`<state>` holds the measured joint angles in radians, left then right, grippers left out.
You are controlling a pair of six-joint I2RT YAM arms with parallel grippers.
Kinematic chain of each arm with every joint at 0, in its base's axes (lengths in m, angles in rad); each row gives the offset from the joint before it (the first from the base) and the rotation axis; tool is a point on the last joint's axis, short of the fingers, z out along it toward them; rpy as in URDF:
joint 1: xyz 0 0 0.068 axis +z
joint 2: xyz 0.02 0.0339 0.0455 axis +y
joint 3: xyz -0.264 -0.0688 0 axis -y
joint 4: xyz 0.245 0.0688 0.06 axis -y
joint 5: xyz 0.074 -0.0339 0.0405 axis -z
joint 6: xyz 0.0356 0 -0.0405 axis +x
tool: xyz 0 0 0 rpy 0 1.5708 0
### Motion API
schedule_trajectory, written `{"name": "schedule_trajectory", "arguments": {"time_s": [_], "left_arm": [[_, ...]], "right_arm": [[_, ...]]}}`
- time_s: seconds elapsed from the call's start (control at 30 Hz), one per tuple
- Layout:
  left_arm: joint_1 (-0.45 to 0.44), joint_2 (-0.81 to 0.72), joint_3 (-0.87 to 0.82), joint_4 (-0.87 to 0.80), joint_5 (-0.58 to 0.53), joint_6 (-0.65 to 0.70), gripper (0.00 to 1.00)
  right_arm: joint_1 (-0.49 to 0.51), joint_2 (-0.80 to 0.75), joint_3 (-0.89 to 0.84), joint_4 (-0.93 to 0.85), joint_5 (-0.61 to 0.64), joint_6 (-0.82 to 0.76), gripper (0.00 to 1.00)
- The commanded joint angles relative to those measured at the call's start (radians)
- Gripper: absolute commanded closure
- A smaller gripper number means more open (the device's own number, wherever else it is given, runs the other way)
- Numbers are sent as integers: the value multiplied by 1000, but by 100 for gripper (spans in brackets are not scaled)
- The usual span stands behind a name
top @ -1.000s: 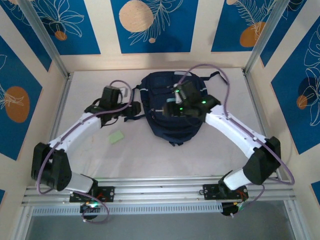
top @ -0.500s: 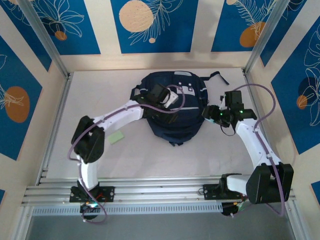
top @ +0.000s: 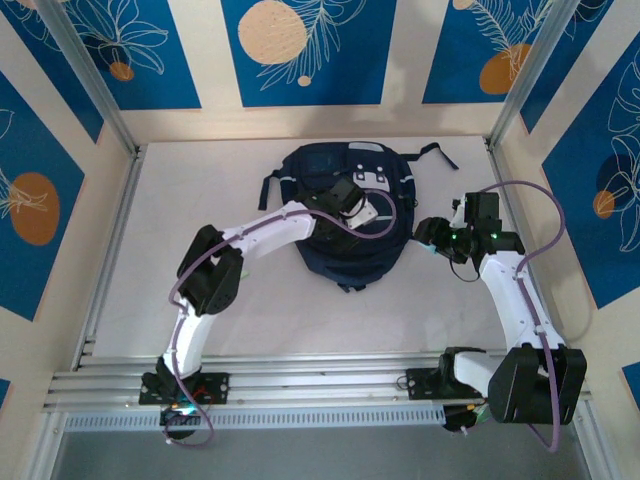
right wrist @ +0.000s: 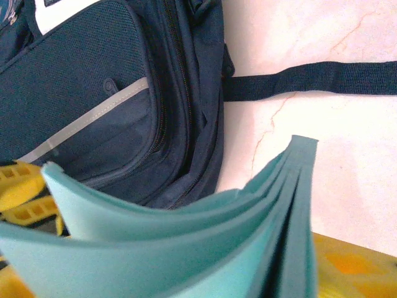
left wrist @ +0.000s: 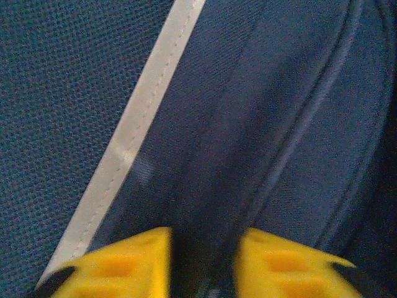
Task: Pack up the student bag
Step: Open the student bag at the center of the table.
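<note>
The student bag (top: 330, 240), dark navy with a white stripe (left wrist: 124, 149), lies flat on the white table, towards the back. My left gripper (top: 368, 208) reaches over the bag's top face. Its yellow fingers (left wrist: 124, 264) press down on the cloth, with a dark fold of the bag (left wrist: 260, 124) pinched between them beside a zip line. My right gripper (top: 432, 236) hovers just right of the bag, closing on a curved stack of teal sheets (right wrist: 186, 242). The sheets hide most of its jaws.
A black strap (right wrist: 310, 79) trails from the bag across the table to the right. Metal frame posts (top: 112, 125) and patterned walls close in the table on three sides. Bare table (top: 180, 190) lies left of the bag and in front of it.
My left gripper has slid far right over the bag and its fingers have closed in. The green pad on the table left of the bag is now mostly hidden under my left arm. The right arm moved from over the bag to its right, and lower.
</note>
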<state>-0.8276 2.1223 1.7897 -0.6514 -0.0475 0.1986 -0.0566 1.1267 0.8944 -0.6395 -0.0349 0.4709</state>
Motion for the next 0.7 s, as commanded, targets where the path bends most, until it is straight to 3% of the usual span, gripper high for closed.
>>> {"name": "schedule_trajectory", "arguments": {"time_s": [0.0,0.03,0.3,0.47,0.67], "left_arm": [[-2,9,63,-57,3,8,95],[-1,7,82,-78,20,-6,100],[9,-14,236,-221,199,-100,100],[45,-22,239,-160,210,-184,100],[123,-33,239,-28,363,-399,100]], "right_arm": [[-5,-21,-1,6,-33,-16,37],[-5,-20,0,6,-34,-15,37],[-1,-2,6,9,-54,-7,38],[49,15,13,40,-74,21,39],[185,122,65,97,-44,67,40]]}}
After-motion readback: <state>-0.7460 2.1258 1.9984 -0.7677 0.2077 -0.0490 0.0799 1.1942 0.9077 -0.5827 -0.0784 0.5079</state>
